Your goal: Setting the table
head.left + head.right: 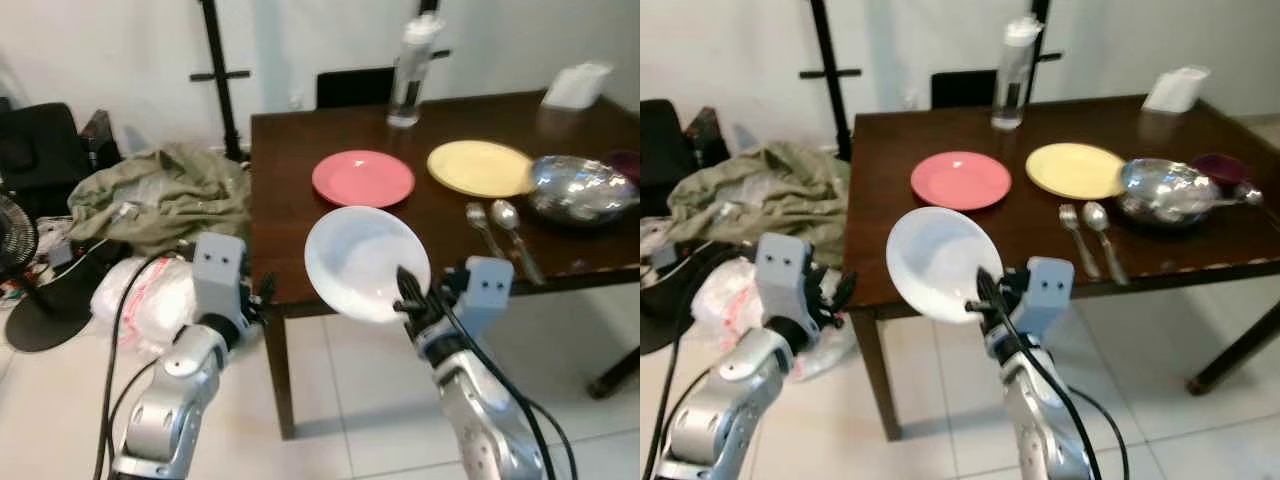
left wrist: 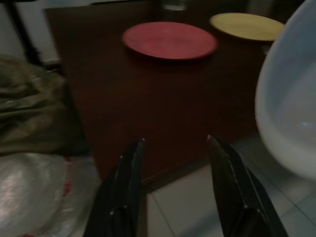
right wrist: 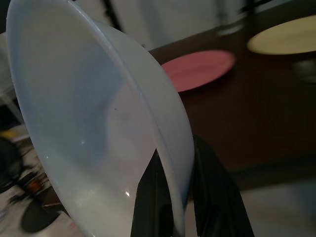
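My right gripper [image 1: 408,297] is shut on the rim of a white bowl [image 1: 362,260], held tilted on edge over the front left part of the dark wooden table [image 1: 280,215]. In the right wrist view the bowl's rim [image 3: 170,148] sits pinched between the two black fingers. A pink plate [image 1: 363,179] and a yellow plate [image 1: 480,167] lie flat on the table. A fork [image 1: 483,226] and a spoon [image 1: 514,232] lie below the yellow plate. My left gripper [image 2: 174,148] is open and empty, off the table's near left corner.
A steel bowl [image 1: 578,187] stands at the table's right, a clear water bottle [image 1: 410,72] and a white tissue pack [image 1: 576,85] at the back. A chair back [image 1: 355,86] stands behind the table. Olive cloth [image 1: 165,195], white bags [image 1: 150,290] and a fan [image 1: 15,245] crowd the floor left.
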